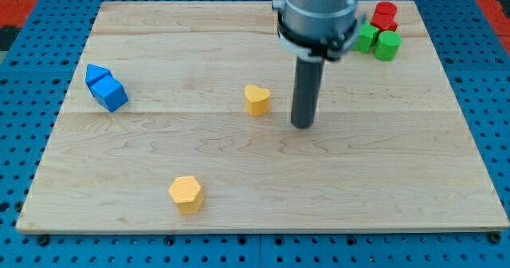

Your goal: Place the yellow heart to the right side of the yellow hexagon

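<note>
The yellow heart [256,99] lies near the middle of the wooden board. The yellow hexagon [186,193] lies lower down, toward the view's bottom left of the heart. My tip [302,125] rests on the board just to the view's right of the heart and slightly below it, with a small gap between them. The rod rises from the tip to the arm's grey body at the view's top.
Two blue blocks [105,87] sit together at the view's left. Two red blocks [384,16] and two green blocks [378,41] are clustered at the view's top right, partly behind the arm. The board [263,212] sits on a blue pegboard.
</note>
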You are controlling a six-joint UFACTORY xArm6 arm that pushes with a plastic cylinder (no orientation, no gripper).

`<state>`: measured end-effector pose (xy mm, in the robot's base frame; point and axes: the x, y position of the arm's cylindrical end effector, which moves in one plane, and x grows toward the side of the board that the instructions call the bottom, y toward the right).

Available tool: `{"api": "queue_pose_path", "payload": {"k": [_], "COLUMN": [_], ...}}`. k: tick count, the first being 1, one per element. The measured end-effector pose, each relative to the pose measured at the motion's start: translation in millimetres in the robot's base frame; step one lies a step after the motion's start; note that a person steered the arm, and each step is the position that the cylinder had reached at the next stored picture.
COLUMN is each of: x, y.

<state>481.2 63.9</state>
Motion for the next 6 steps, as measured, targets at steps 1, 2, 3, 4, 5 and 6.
{"api": "queue_pose_path", "payload": {"k": [1, 2, 3, 4, 5, 6], "x": [-45, -80, -64, 3, 60, 33], "y": [-1, -33, -77, -94, -94, -91]}}
